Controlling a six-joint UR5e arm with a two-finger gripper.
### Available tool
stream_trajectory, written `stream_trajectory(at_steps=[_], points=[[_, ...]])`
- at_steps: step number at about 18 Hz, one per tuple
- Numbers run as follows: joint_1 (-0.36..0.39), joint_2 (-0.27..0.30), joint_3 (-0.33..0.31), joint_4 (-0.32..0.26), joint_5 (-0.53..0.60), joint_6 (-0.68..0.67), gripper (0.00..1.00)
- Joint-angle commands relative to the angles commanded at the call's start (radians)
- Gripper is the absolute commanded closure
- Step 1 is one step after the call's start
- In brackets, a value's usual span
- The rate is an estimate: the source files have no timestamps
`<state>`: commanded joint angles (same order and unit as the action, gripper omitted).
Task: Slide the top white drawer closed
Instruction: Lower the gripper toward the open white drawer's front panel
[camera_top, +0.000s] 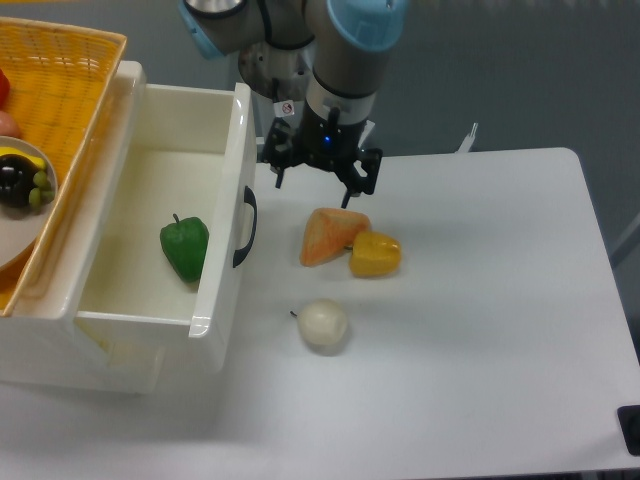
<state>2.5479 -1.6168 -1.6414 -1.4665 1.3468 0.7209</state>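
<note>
Nearest my camera, a white onion (323, 326) lies on the white table (480, 340), with a yellow bell pepper (375, 255) touching an orange wedge (330, 235) behind it. The top white drawer (215, 290) stands pulled out at left, holding a green pepper (185, 247). My gripper (312, 186) hovers high above the table, fingers apart, holding nothing.

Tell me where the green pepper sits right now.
The green pepper lies inside the open top white drawer, against its front panel, just behind the black handle, on the left side of the camera view.
</note>
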Motion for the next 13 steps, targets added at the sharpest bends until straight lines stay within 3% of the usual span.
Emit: stream_trajectory(at_steps=[13], points=[[0.046,-0.057,-0.005,0.002,0.017,0.015,0.0]])
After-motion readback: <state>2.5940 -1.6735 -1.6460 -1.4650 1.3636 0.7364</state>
